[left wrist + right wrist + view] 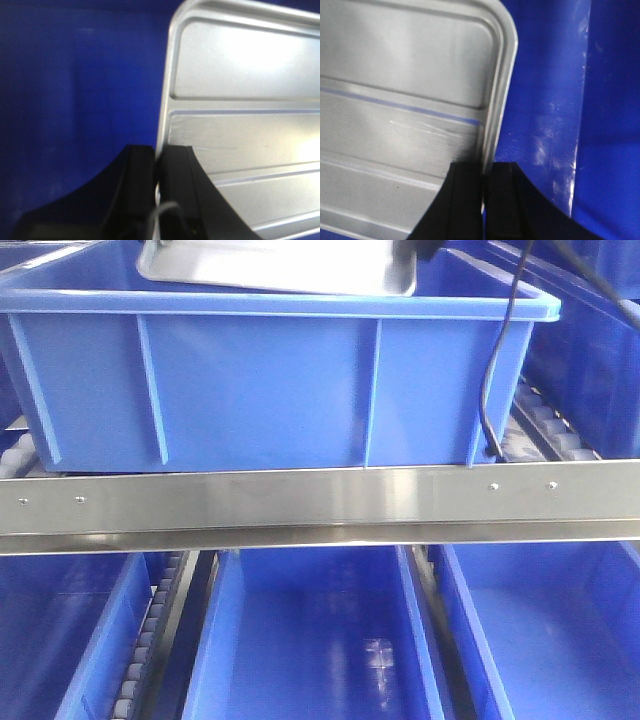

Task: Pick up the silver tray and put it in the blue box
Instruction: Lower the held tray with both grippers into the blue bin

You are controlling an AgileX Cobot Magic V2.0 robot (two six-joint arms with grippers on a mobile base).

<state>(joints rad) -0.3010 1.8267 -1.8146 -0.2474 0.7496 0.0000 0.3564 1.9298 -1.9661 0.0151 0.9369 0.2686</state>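
The silver tray [275, 265] appears at the top centre of the front view, tilted, with its near edge above the rim of the blue box [270, 390] and its lower right corner dipping just inside the box opening. The blue box sits on a steel rail [320, 502] that crosses the middle of the frame; a black cable [497, 370] hangs down over the box's right front corner. Three more blue bins [310, 640] lie below the rail, in the lower part of the frame. In the left wrist view, the left end effector [156, 167] at lower centre is closed almost fully, its two black fingers [135, 190] pinching the left rim of the tray, which fills the right half of the frame against the dark blue box interior. In the right wrist view, the right end effector [483, 175] at bottom centre is likewise nearly closed, its fingers [465, 200] clamped on the tray's right rim, with the tray occupying the left half of the frame and blue box wall at right. Raised ridges run across the tray's recessed panel in both wrist views.
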